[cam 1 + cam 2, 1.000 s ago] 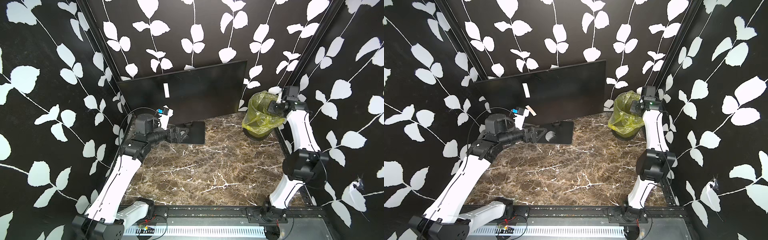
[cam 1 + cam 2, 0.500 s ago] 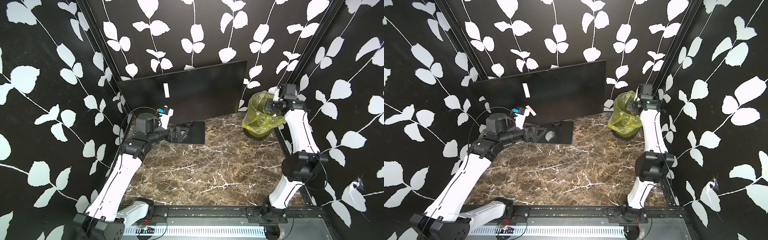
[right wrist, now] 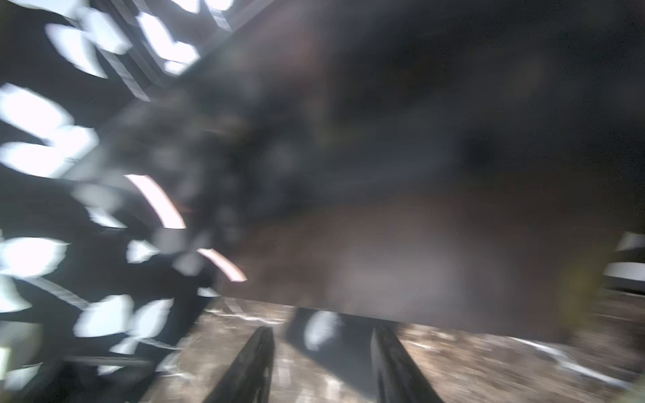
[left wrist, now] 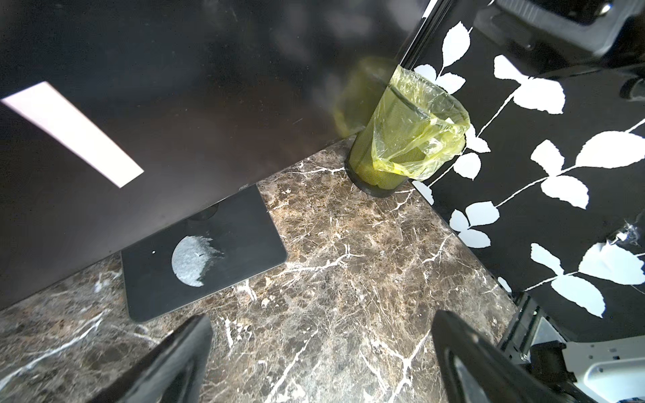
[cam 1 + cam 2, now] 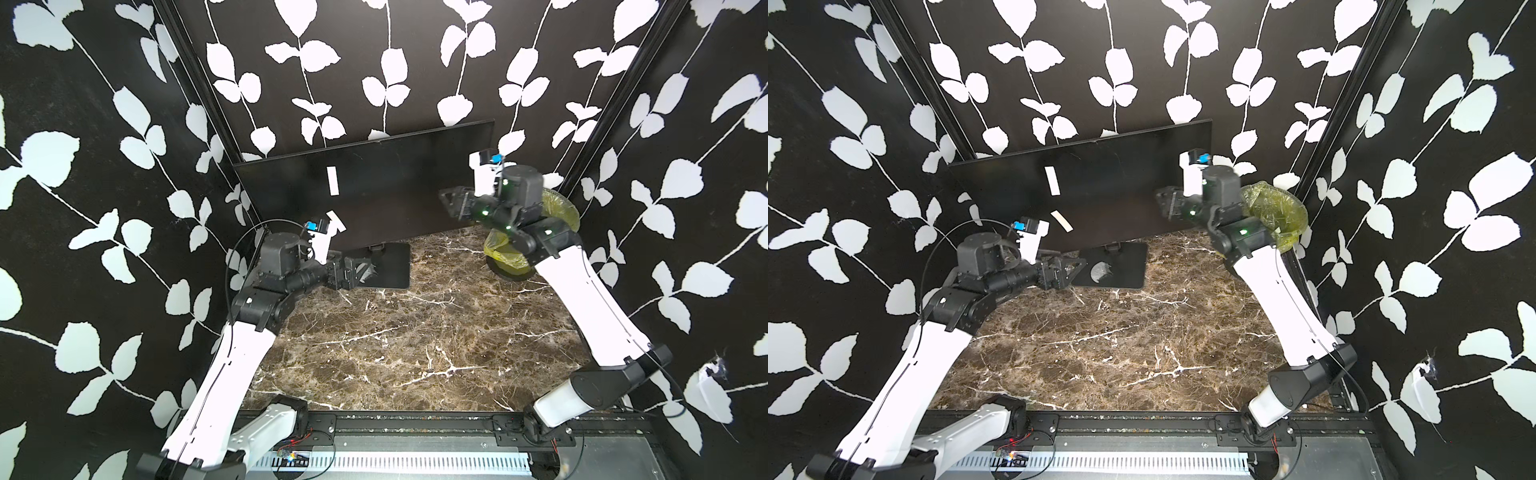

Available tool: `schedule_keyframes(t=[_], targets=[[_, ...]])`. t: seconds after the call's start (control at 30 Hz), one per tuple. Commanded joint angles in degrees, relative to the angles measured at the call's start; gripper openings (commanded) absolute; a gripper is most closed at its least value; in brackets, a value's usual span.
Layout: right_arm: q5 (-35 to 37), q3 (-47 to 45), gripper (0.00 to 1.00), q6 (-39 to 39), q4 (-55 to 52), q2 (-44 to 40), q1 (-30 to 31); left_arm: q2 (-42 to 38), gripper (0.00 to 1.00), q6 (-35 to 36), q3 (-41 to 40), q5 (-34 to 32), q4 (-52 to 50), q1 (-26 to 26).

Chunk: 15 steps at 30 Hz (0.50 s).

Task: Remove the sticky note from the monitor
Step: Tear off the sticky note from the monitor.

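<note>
Leaf-papered walls (image 5: 374, 62); marble counter (image 5: 415, 332). Monitor (image 5: 395, 199): upright at the back. Sticky note (image 5: 332, 180): pale strip high on the screen's left part; a second strip (image 5: 336, 221) slants near the lower edge. Left tool (image 4: 319, 324): jaws wide apart, empty, near the base plate (image 5: 386, 266). Right tool (image 3: 323, 335): jaws apart, empty, before the screen's right part, far from both strips. Risks I foresee: hard jaws scraping or tipping the panel; thin paper slipping a shallow pinch; my smeared right wrist view spoiling aim.

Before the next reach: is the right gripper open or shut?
Open: the right gripper shows fingers apart, nothing between them, in its wrist view.
</note>
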Motion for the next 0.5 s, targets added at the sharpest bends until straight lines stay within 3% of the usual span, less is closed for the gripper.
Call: schedule_keyframes(t=[0.0,0.23,0.47], targets=[[0.97,2.13,0.48,5.59,7.81,3.43,5.54,-2.73,0.99,-1.57,-1.53,-1.86,0.22,0.39],[4.24,8.89,0.5,10.46,12.9,11.36,14.33,-5.18,0.99,-4.34,-5.23,-2.66,3.32,0.8],[6.12,18.05,0.5,15.61,15.28,20.91,18.61,-5.47,0.99,-5.87,-6.84,-1.62,5.61,0.89]])
